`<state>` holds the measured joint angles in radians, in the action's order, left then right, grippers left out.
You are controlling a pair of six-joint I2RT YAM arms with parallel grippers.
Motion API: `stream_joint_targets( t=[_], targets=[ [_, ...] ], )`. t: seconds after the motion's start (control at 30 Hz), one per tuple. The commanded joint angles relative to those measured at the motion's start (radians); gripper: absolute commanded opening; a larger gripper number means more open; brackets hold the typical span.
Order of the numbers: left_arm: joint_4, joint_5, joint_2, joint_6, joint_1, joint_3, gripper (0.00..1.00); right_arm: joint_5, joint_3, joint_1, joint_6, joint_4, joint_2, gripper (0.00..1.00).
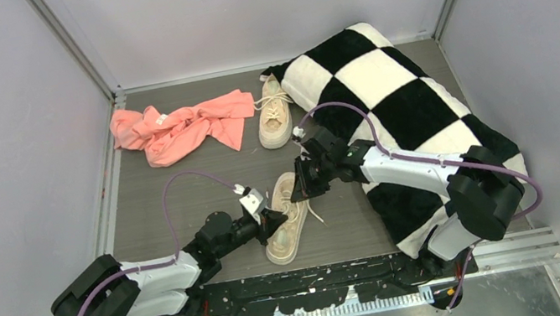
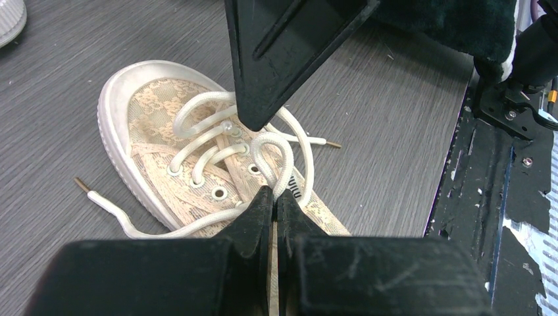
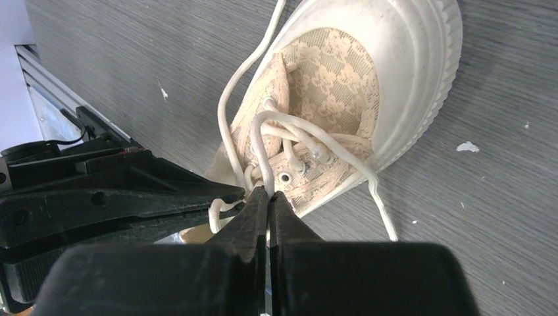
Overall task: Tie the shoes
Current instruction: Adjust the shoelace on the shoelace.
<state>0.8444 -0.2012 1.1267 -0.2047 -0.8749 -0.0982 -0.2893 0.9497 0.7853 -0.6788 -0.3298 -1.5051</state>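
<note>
A beige lace sneaker (image 1: 287, 220) lies on the grey table between both arms; it also shows in the left wrist view (image 2: 158, 118) and the right wrist view (image 3: 342, 79). Its cream laces are loose. My left gripper (image 1: 273, 218) (image 2: 275, 192) is shut on a lace loop (image 2: 273, 155) over the tongue. My right gripper (image 1: 302, 184) (image 3: 266, 191) is shut on another lace strand (image 3: 260, 155) rising from the eyelets. The two grippers' tips nearly touch above the shoe. The second sneaker (image 1: 274, 112) stands at the back beside the pillow.
A pink cloth (image 1: 178, 127) lies at the back left. A black-and-white checkered pillow (image 1: 403, 96) fills the right side, under the right arm. Grey walls enclose the table. The black base rail (image 1: 322, 283) runs along the near edge.
</note>
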Motion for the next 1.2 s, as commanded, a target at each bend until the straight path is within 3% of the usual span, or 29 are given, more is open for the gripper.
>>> stream_joint_targets(
  t=[0.0,0.6,0.93,1.0,1.17],
  targets=[
    [0.033,0.004,0.010,0.012,0.005,-0.035,0.00,0.000,0.036,0.019,0.018,0.015,0.065,0.01],
    [0.088,-0.042,0.093,0.012,0.005,-0.071,0.00,0.019,0.087,0.091,0.004,0.018,0.091,0.01],
    [0.108,-0.076,0.075,0.011,0.007,-0.057,0.00,0.053,0.100,0.090,0.005,0.029,-0.005,0.01],
    [0.103,-0.074,0.067,0.013,0.008,-0.055,0.00,0.058,0.117,0.087,0.003,-0.004,-0.028,0.03],
    [0.093,-0.065,0.052,0.013,0.011,-0.052,0.00,0.079,0.102,0.085,-0.010,-0.007,-0.001,0.21]
  ],
)
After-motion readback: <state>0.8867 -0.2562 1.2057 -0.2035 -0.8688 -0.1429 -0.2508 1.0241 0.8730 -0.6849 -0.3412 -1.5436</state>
